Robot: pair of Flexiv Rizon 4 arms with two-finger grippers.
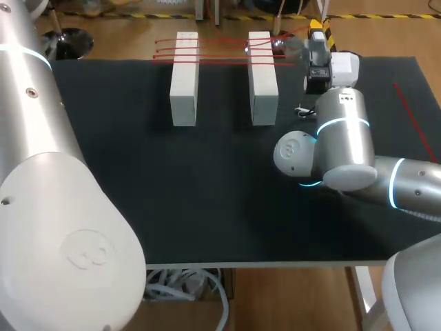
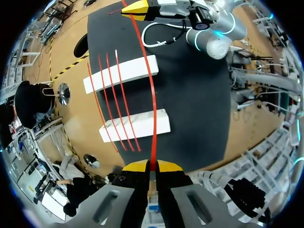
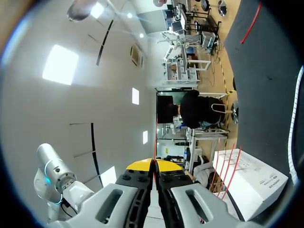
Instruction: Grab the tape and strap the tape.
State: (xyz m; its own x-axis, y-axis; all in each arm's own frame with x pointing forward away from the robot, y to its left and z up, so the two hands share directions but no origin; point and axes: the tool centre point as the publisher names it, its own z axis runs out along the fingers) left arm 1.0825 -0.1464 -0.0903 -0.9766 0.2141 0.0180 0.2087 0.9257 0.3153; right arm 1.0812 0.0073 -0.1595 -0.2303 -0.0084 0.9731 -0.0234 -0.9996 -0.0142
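Observation:
A long red tape (image 2: pixel 151 95) is stretched between my two grippers, above two white blocks (image 2: pixel 135 126) (image 2: pixel 121 73) on the black mat. My left gripper (image 2: pixel 152 166) is shut on one end of it. My right gripper (image 2: pixel 138 7) (image 1: pixel 316 29) holds the other end past the far block. In the right wrist view, my right gripper (image 3: pixel 154 164) is shut on the thin red tape (image 3: pixel 156 137). Four more red strips (image 2: pixel 114 99) (image 1: pixel 220 52) lie across both blocks (image 1: pixel 185 86) (image 1: pixel 262 83). My left gripper is hidden in the head view.
A loose red strip (image 1: pixel 413 121) (image 3: pixel 251 21) lies on the mat (image 1: pixel 207 186) near its right edge. A white cable (image 1: pixel 303 110) hangs by my right wrist. My right arm's elbow (image 1: pixel 331 148) stands over the mat's right half.

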